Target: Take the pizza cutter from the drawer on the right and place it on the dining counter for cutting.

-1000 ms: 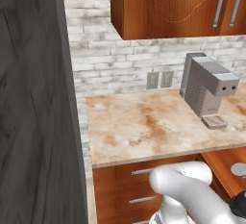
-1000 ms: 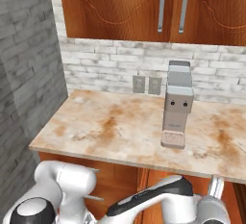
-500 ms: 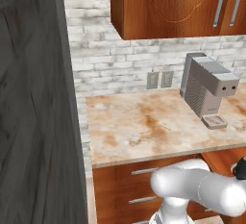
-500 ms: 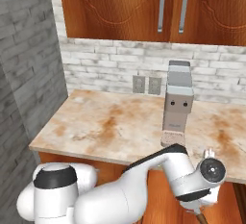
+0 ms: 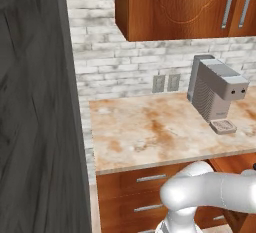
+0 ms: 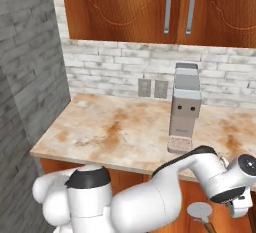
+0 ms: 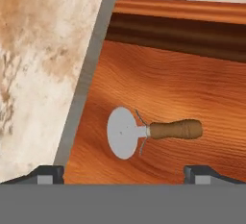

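Nearest thing is the arm, bent low w/ the gripper [image 7: 123, 174] reaching down over the open drawer [image 7: 192, 88] on the right, below the worktop edge. Jaws stand wide apart, nothing between them; the two dark tips sit at either side of the hand view. Between and just beyond them lies the pizza cutter [image 7: 146, 131], flat on the drawer's plain wood floor, grey wheel toward the worktop side, brown handle pointing away from it. Not touching the drawer walls, roughly mid-floor. From the right base view the cutter [image 6: 201, 213] peeks out just under the wrist.

Step in hand, as I read it: lining up over the cutter before the grab — nothing picked yet. Next move prob. calls for dropping straight down & closing across the handle, not the thin wheel, which would likely slip; jaws may need a turn so they close across the handle rather than along it.

Farther back: marbled worktop [image 5: 150, 132] w/ a grey coffee machine [image 5: 215, 94] toward its right, outlets [image 5: 166, 83] on the white brick, wooden wall cabinets [image 6: 165, 7] above. Dining counter isn't where I can point to it from here.
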